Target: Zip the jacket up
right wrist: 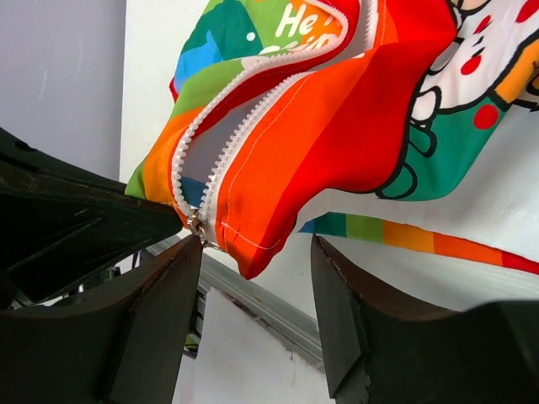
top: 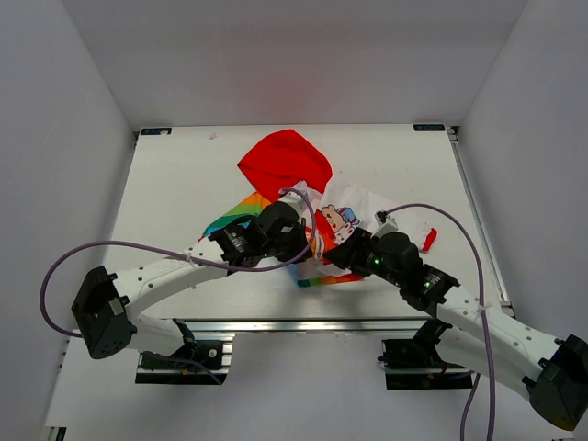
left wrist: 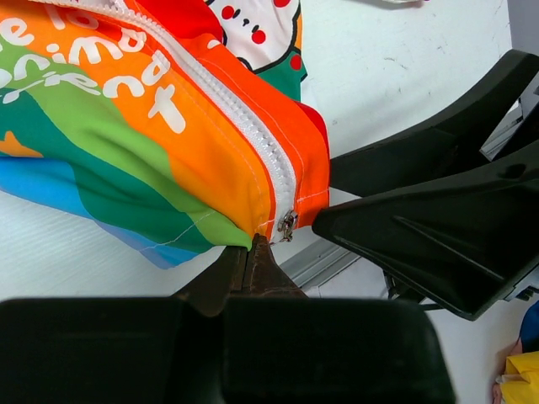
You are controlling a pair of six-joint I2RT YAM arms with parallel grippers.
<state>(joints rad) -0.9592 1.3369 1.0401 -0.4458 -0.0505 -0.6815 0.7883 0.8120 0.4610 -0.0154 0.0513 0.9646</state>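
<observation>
The jacket (top: pixel 344 216) lies on the white table with its red hood (top: pixel 285 161) at the far side and its rainbow hem (top: pixel 317 278) near the front edge. My left gripper (left wrist: pixel 251 244) is shut on the hem's lower edge, just left of the metal zipper slider (left wrist: pixel 288 223). The white zipper (left wrist: pixel 236 114) runs up from the slider, its two sides still apart. My right gripper (right wrist: pixel 257 252) is open, and the orange hem corner (right wrist: pixel 253 227) hangs between its fingers. The slider (right wrist: pixel 196 225) sits at the tip of its left finger (right wrist: pixel 168 286). Above it the teeth gape apart.
The table's aluminium front rail (top: pixel 303 323) runs just below the hem. A red cuff (top: pixel 429 241) lies to the right of the right arm. Purple cables (top: pixel 119 246) loop over both arms. White walls enclose the table on three sides.
</observation>
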